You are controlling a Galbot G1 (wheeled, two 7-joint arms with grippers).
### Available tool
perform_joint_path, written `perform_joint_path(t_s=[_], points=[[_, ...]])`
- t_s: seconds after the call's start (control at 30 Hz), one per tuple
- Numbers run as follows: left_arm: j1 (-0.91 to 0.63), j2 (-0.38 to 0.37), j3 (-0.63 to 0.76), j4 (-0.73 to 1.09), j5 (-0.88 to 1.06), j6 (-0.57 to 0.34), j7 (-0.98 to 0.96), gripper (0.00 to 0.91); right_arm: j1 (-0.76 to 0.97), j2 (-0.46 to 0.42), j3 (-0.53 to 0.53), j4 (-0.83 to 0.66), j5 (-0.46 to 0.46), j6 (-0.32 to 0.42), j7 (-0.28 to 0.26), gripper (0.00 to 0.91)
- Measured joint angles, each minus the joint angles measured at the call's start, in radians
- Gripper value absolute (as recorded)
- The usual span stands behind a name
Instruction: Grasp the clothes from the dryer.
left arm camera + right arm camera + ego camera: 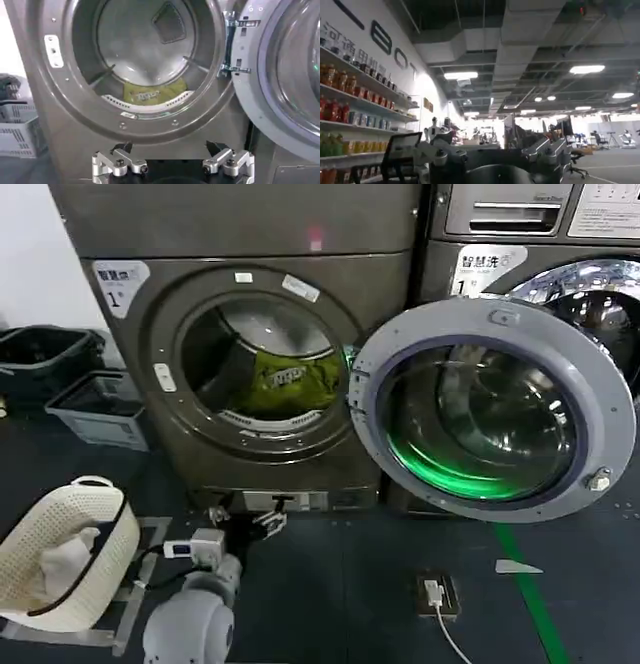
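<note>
The dryer (250,354) fills the frame's upper left, its door (495,409) swung open to the right. The clothes (290,381) lie inside the drum (145,45). A basket (65,559) sits lower left, before some bins (95,406).

Left arm (190,624): rounded light-grey shell joints, small white wrist module, thin black cable. Left gripper (172,150): silver machined finger links with dark screws, short black tips, black base. Right gripper (495,160): grey metal links, dark rounded housing.
</note>
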Motion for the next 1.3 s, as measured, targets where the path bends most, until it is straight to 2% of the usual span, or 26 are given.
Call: perform_joint_path(t_s=[0.4,1.3], points=[[0.01,0.0,-0.005,-0.011,0.002,0.0,-0.001,0.907,-0.001,0.008,-0.007,0.004,0.009,0.026,0.005,0.907],[0.016,0.005,-0.005,-0.019,0.003,0.0,-0.003,0.907,-0.011,0.023,0.0,0.013,0.02,0.03,0.014,0.907]])
